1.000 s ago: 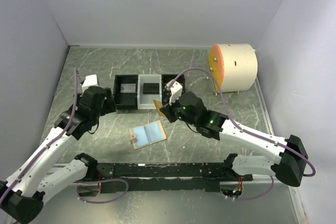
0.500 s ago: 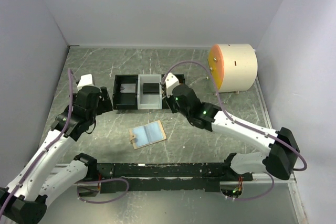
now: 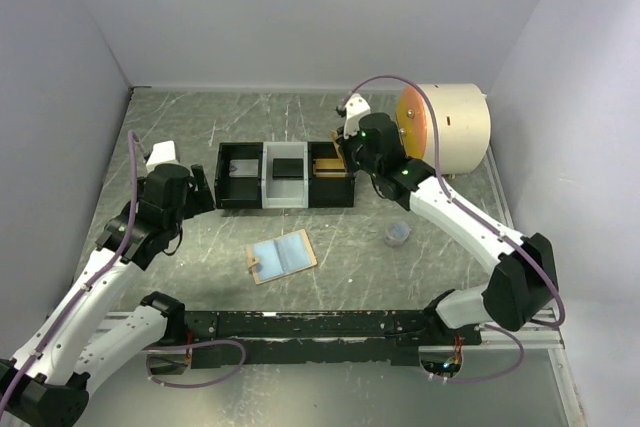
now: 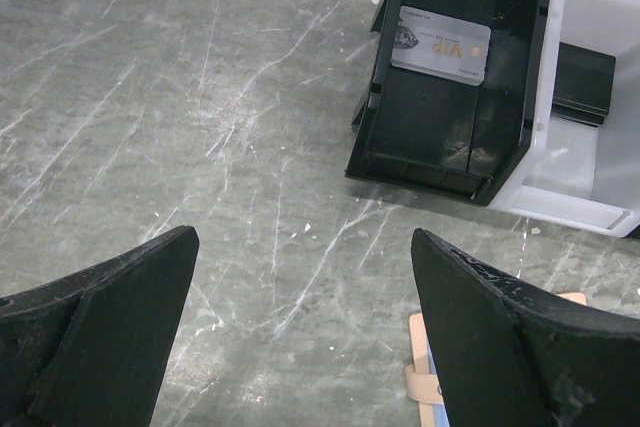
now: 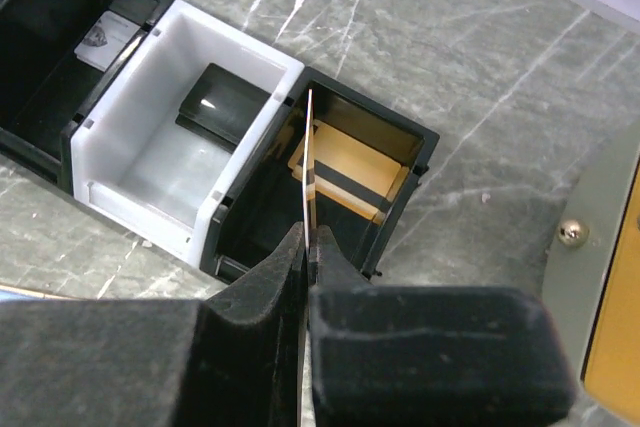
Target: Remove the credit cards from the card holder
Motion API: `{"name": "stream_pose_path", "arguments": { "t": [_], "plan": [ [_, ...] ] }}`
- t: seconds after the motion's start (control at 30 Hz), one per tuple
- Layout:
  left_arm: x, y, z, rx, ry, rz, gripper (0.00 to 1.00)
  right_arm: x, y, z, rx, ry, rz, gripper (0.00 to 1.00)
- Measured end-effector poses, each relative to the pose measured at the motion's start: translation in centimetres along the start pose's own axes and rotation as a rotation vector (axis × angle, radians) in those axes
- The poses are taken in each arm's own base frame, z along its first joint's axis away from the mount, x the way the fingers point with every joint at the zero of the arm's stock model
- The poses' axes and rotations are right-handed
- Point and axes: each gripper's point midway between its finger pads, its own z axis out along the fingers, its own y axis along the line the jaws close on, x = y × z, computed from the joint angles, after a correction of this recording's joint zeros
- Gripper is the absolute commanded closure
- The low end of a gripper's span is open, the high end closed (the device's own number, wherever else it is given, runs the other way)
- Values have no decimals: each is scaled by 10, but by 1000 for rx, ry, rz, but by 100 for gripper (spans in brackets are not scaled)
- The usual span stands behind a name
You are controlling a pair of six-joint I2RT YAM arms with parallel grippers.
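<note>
The right fingers point(image 5: 260, 292) are pinching shut on one end of a thin, stiff, likely slick card point(image 5: 307, 167), edge-on over the right compartment of the black-and-white tray point(image 5: 250, 142), while the left fingers point(image 4: 110, 307) are hanging wide open and empty near the open tan-and-blue wallet point(image 3: 281, 256).

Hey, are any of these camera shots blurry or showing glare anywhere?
Right wrist view: the right gripper's black fingers, pinching a thin edge-on card, are soft near the lens; the black-and-white three-compartment tray is sharp, with a glare spot on its flat black card. Left wrist view: crisp, print on the silver-grey card shows. Top view: even light, soft shadows.
</note>
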Motion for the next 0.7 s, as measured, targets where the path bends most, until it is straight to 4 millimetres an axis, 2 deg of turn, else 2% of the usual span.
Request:
{"name": "stream_pose_path", "arguments": {
  "t": [0.03, 0.13, 0.27, 0.53, 0.7],
  "plan": [
    [0, 0, 0, 0, 0, 0, 0, -3, 0, 3, -7, -2, -11, 100],
    [-1, 0, 0, 2, -2, 4, 0, 3, 3, 11, -20, 23, -37, 100],
    [0, -1, 0, 7, 0, 6, 0, 19, 4, 21, -36, 77, -98, 100],
    [-1, -1, -1, 9, -3, 4, 0, 49, 12, 41, 4, 143, -353, 100],
    [-1, 0, -2, 12, -8, 1, 0, 60, 20, 48, 10, 143, -461, 100]
  ]
}}
